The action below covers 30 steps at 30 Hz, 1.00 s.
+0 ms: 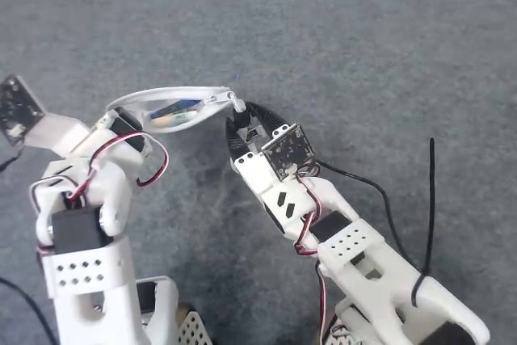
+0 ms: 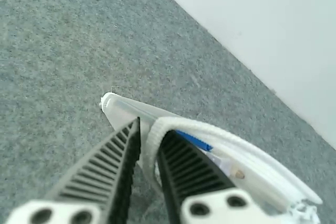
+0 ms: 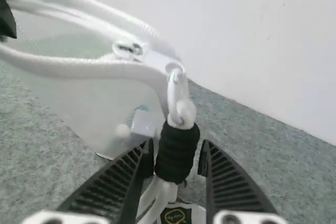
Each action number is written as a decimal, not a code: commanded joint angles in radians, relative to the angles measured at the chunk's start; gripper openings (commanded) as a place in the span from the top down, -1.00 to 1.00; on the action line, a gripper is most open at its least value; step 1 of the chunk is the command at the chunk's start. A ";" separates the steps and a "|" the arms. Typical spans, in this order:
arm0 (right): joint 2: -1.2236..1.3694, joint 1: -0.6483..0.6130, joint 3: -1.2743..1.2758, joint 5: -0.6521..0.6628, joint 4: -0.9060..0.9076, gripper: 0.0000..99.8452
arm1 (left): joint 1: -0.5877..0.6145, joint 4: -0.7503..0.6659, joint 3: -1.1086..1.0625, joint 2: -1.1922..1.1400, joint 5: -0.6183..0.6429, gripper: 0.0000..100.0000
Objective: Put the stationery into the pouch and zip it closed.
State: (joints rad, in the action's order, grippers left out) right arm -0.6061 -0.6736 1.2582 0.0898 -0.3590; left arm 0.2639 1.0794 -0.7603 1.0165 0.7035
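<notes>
Pouch (image 1: 174, 111), one; left gripper (image 2: 149, 132) clamps rim (image 2: 220, 132), right gripper (image 3: 176, 150) clamps zipper pull (image 3: 178, 103).

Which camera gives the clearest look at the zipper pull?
The right wrist view: the zipper pull hangs close up, its black handle between the right gripper's fingers. In the high view it is a tiny piece at the pouch's end. In the left wrist view it is an unclear bit at the pouch's far corner.

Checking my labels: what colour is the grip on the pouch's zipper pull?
The grip is black, best seen in the right wrist view.
</notes>
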 commanded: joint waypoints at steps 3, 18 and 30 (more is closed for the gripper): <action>-0.005 0.030 -0.060 0.012 -0.021 0.73 | -0.003 -0.015 0.016 0.043 -0.003 0.98; -0.012 0.041 -0.058 0.012 -0.021 0.73 | -0.002 -0.015 0.015 0.043 -0.003 0.98; -0.013 0.041 -0.038 0.011 -0.105 0.99 | -0.002 -0.015 0.015 0.043 -0.003 0.98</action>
State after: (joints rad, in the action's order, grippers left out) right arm -0.6061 -0.6398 1.2582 0.0898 -0.4127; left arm 0.2639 1.0794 -0.7603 1.0165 0.7035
